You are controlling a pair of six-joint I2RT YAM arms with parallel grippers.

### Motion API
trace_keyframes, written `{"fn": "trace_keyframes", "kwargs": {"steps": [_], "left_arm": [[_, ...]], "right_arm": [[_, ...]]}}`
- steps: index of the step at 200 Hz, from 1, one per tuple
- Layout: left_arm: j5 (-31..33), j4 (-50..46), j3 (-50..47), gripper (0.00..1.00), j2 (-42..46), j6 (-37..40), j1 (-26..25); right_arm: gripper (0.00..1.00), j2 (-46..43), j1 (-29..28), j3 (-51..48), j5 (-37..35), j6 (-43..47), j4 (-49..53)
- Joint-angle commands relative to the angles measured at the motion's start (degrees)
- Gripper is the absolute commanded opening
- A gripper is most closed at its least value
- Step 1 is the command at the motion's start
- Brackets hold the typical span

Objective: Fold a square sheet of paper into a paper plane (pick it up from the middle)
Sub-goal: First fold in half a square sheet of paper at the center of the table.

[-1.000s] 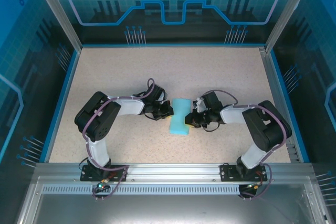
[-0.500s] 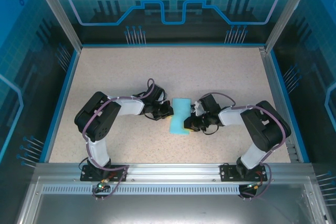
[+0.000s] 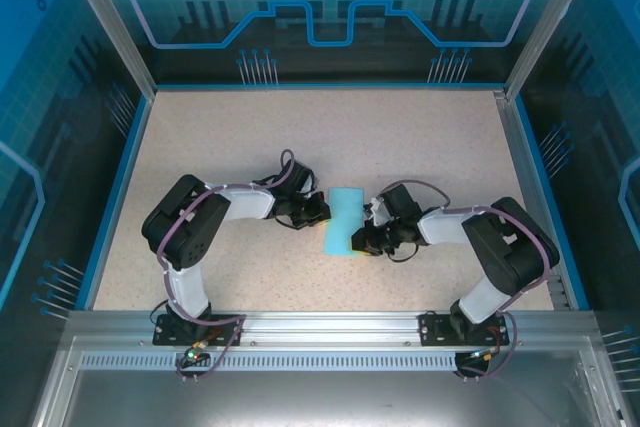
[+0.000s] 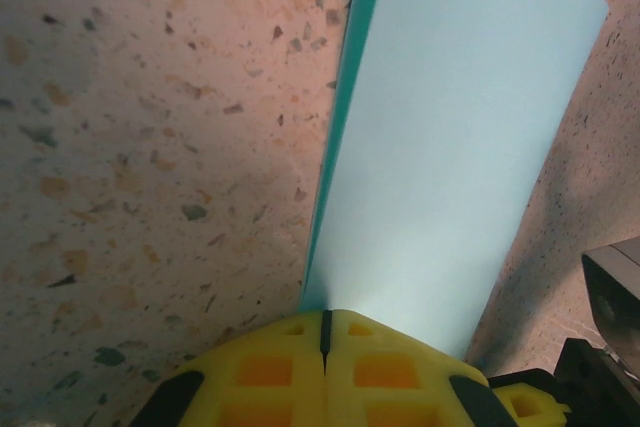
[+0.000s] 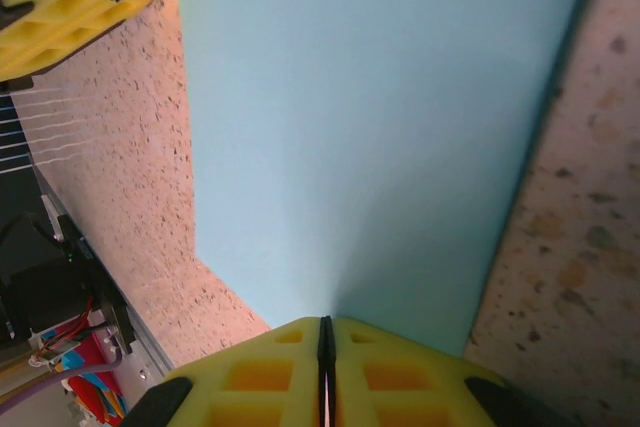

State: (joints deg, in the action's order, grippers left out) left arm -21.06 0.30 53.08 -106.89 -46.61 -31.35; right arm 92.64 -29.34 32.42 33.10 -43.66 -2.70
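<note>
**The left gripper holds the sheet while the right presses along its edge; the centre fold is in hand**

Nearest to us, the aluminium rail [image 3: 320, 325] carries the two arm bases, and both arms reach inward to meet at the middle of the table [image 3: 230, 137]. There the square sheet of paper [image 3: 343, 220] sits between them. The left gripper [image 4: 325, 332] has its yellow honeycomb pads [image 4: 265, 372] pressed together with no gap, and the sheet's edge is caught in the seam. The right gripper [image 5: 325, 342] presses on the opposite edge with its jaws slightly open.

We judge the step to be the first fold. From above, the sheet reads as a narrow strip rather than a square, so it is doubled over. In the left wrist view a darker teal band runs along one long edge. It may be a lower layer or only shade, and we cannot tell which, nor whether the sheet is clear of the table.

The sheet is already folded over, and the right gripper is now running the crease flat. The paper is thin, smooth and matte, pale cyan, with a crisp corner. We expect it to buckle or slip if the two grippers disagree. The table under it is hard and speckled beige, like stone chip, and probably offers little grip.

Beyond the sheet the table runs on to a blue rim [image 3: 320, 86] and a glossy blue back panel [image 3: 330, 7] printed with circuit lines.
</note>
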Motion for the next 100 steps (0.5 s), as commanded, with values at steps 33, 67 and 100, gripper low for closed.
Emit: {"fn": "trace_keyframes", "kwargs": {"steps": [33,67,100], "left_arm": [[9.1,-9.4,-3.7,0.0,-5.4,-0.7,-0.3],[9.2,-9.3,-3.6,0.0,-5.4,-0.7,-0.3],[9.0,-9.4,-3.2,0.0,-5.4,-0.2,-0.3]], "right_arm": [[0.11,-0.4,-0.8,-2.8,-0.3,1.9,4.8],[0.11,-2.0,-0.4,-3.9,-2.5,3.3,8.3],[0.11,-4.1,0.3,-3.7,-2.0,2.3,7.4]]}}
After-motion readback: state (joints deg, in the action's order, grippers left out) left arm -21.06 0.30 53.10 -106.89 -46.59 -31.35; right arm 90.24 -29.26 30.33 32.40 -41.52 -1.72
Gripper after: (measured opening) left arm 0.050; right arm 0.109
